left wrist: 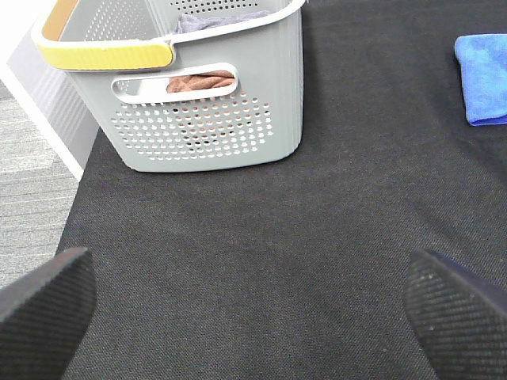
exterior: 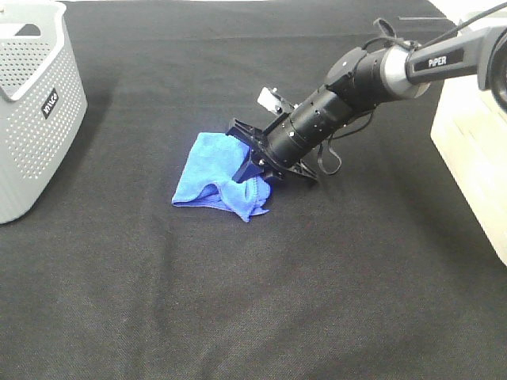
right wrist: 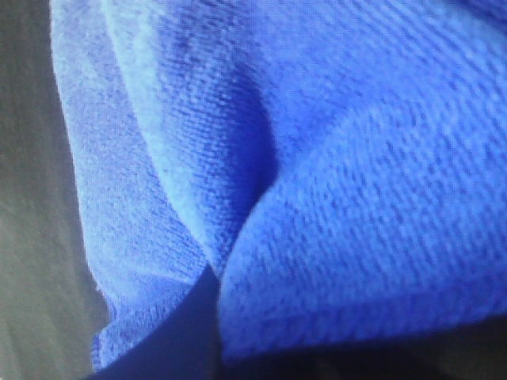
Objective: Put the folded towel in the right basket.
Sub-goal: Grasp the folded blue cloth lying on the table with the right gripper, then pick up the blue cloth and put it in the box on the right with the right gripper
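The blue towel (exterior: 212, 170) lies rumpled on the black cloth in the middle of the table. My right gripper (exterior: 253, 165) reaches in from the right and is pressed into the towel's right side, where the cloth bunches up around its dark fingers. The right wrist view is filled with blue towel folds (right wrist: 317, 198). A cream box-like basket (exterior: 474, 142) stands at the right edge. My left gripper (left wrist: 253, 317) is open and empty over bare black cloth, and the towel's corner (left wrist: 485, 75) shows far off in its view.
A grey perforated basket (exterior: 36, 103) stands at the far left. In the left wrist view it (left wrist: 206, 127) has a yellow handle and holds brown and grey cloths. The table's left edge and the floor (left wrist: 32, 190) lie beside it.
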Motion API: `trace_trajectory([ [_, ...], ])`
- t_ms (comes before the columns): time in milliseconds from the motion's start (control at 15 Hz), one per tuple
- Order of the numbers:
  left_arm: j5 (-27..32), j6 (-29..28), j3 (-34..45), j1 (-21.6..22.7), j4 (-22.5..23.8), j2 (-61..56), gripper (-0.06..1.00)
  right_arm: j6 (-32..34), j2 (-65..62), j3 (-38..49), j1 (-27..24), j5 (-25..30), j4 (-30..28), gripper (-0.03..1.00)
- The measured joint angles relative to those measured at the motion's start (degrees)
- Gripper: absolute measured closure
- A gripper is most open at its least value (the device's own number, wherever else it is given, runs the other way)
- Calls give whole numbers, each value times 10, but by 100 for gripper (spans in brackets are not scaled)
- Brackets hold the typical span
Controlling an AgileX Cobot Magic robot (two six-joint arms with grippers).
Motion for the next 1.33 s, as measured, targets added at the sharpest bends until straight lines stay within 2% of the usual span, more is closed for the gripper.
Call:
trace_trajectory([
  [133,0,0,0,0,0,0,-5,-15,-52,1,-9,30,-28,78],
  [333,0,0,0,0,1,0,-5,-21,-131,-60,-35,68,-31,78],
  [400,0,0,0,0,1,0,-5,-17,-159,-103,-61,111,-30,78],
  [600,0,0,0,0,1,0,-5,3,-219,-158,-147,202,-32,78],
  [667,0,0,0,0,1,0,-5,3,-219,-158,-147,202,-32,78],
  [733,0,0,0,0,1,0,-5,6,-243,-163,-186,223,-40,78],
  [800,0,0,0,0,1,0,-5,13,-280,-167,-242,235,-76,78],
  [1067,0,0,0,0,1,0,-5,42,-355,-157,-376,239,-220,78],
  [1200,0,0,0,0,1,0,-5,42,-370,-156,-417,241,-274,78],
  [1333,0,0,0,0,1,0,-5,42,-348,-155,-432,242,-361,78],
])
